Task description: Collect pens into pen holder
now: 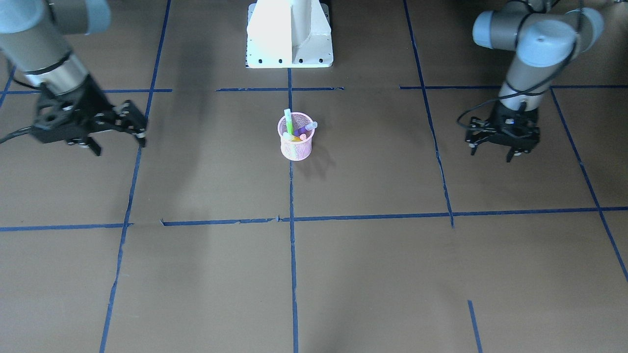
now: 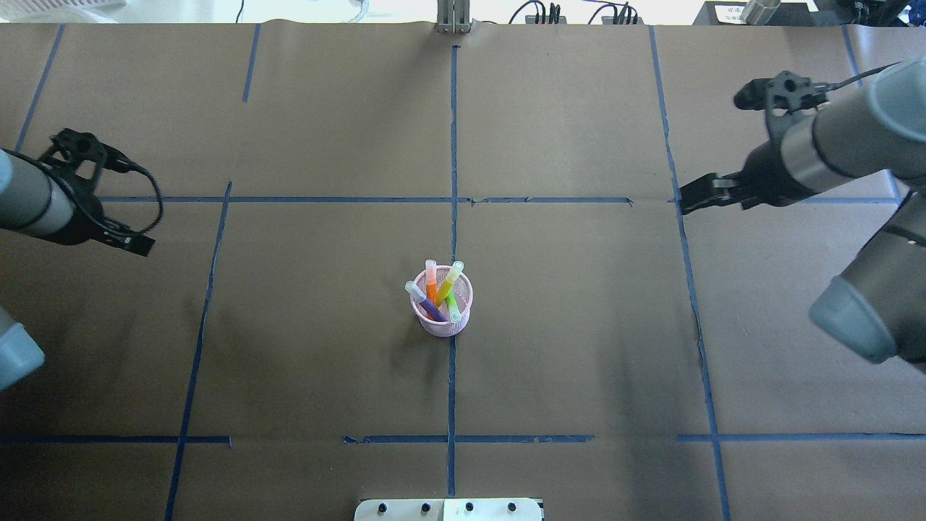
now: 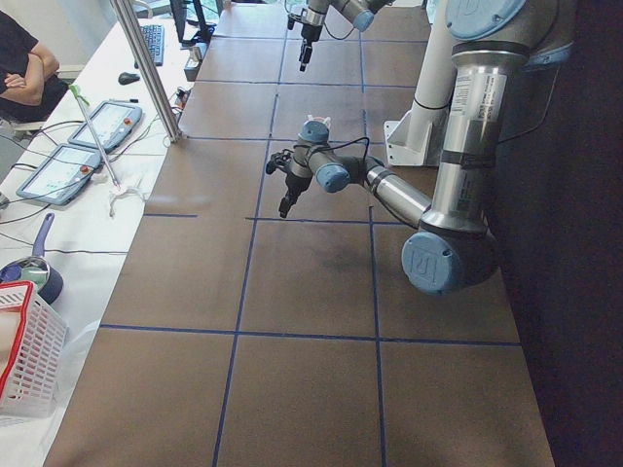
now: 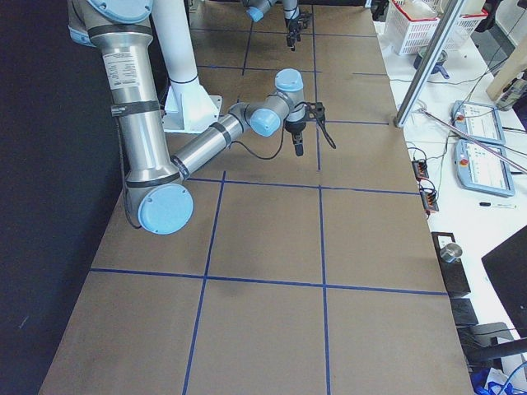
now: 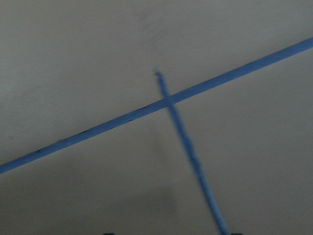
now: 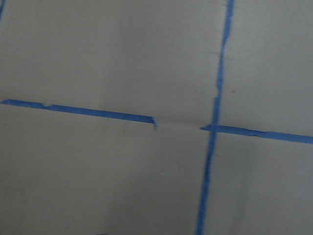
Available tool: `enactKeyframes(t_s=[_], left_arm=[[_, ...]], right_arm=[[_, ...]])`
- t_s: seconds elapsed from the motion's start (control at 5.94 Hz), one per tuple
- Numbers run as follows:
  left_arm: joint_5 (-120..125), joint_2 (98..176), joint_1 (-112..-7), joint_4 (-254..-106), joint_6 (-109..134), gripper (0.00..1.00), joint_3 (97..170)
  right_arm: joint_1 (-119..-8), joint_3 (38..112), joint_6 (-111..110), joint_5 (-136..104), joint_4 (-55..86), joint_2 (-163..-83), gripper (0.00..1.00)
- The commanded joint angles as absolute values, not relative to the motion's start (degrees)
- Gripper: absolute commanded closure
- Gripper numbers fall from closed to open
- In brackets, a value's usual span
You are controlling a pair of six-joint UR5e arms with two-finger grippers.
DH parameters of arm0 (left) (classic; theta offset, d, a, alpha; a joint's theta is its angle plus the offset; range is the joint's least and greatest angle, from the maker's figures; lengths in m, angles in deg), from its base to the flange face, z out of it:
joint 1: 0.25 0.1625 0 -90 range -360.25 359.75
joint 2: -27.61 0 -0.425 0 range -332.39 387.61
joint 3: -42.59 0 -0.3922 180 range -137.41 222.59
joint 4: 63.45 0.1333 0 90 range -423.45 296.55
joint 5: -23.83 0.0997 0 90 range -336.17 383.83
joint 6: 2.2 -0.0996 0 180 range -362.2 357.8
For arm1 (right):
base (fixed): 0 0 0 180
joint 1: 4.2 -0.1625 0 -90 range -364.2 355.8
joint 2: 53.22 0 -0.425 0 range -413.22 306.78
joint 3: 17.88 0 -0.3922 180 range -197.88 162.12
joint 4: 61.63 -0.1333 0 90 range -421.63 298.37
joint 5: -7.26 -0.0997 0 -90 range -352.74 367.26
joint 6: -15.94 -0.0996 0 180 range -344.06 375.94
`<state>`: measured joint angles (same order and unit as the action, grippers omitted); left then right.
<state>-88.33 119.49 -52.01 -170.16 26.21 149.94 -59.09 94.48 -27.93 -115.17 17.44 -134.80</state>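
Brown table (image 2: 579,325) carries pink mesh pen holder (image 2: 443,327) holding bright pens (image 2: 432,282)

I count one pen holder (image 2: 443,327) on the worktop (image 2: 289,347). Four pale cap ends stand above its rim, so I make it four pens: one purple pen (image 2: 428,304), one orange pen (image 2: 432,284), one green pen (image 2: 452,309) and one yellowish pen (image 2: 448,281). They cross so tightly that I cannot be sure of the fourth.

Two arms flank the pen holder, the left arm (image 1: 530,49) and the right arm (image 1: 34,44). Each carries one gripper, so there are two: the left gripper (image 1: 491,154) and the right gripper (image 1: 121,147).

One white base mount (image 1: 289,54) stands behind the pen holder. Well away from the pen holder, off the worktop, I see two screen pendants (image 3: 56,170), one red-and-white basket (image 3: 29,370) and one person (image 3: 24,63).
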Motion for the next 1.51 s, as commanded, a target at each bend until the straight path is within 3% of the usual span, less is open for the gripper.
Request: enactKeyframes(t_s=[0.0, 0.34, 0.5, 0.67, 1.01, 1.35], left_arm=[[-100.8, 113.2, -65.2, -170.2, 14.9, 0.01, 150.0], [-112.5, 105.3, -78.8, -169.8, 1.0, 0.00, 146.6], [-121.4, 102.6, -83.1, -168.8, 0.7, 0.00, 140.8], [-119.6, 102.6, -86.9, -168.8, 0.7, 0.00, 139.9], [-108.6, 102.9, -88.1, -168.4, -5.5, 0.00, 138.8], [-112.6, 103.1, -89.4, -163.7, -8.3, 0.00, 137.9]], right_arm=[[-70.5, 87.6, -10.4, -122.8, 17.8, -141.3, 0.00], [-83.7, 77.1, 13.8, -128.6, 17.8, -144.7, 0.00], [-89.7, 76.3, 22.2, -128.6, 17.8, -147.9, 0.00], [-91.1, 75.8, 23.5, -128.4, 17.8, -150.2, 0.00], [-95.7, 72.6, 23.2, -128.5, 17.7, -153.0, 0.00], [-96.8, 69.3, 23.2, -130.3, 17.7, -154.1, 0.00]])
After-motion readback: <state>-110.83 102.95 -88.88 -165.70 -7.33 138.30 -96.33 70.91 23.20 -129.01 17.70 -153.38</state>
